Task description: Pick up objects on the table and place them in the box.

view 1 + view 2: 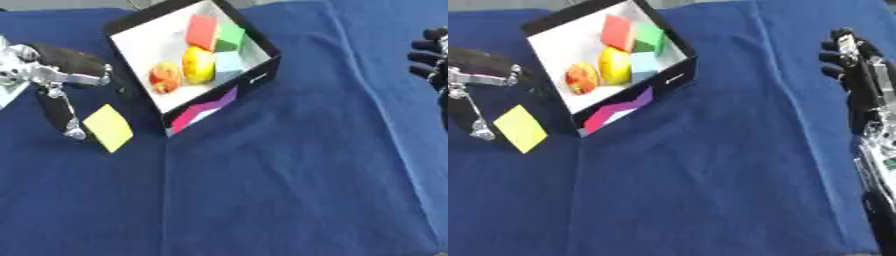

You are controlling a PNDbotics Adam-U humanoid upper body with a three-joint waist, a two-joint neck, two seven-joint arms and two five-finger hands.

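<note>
The box (259, 75), black-walled with a white floor, was found askew at the far left-centre of the blue cloth (297, 175), already holding a red block (201, 31), a green block (231, 37), a pale blue block (229, 62), a yellow fruit (199, 64) and a red-orange fruit (164, 77), with wide bare cloth noted before it and to its right. A yellow square piece (108, 127) was observed flat just beside the box's near left corner, with the left hand (61, 75) at its left edge, fingers extended downward and nothing clasped. The right hand (852, 62) was recorded well apart at the right edge, fingers lightly curled and holding nothing.
</note>
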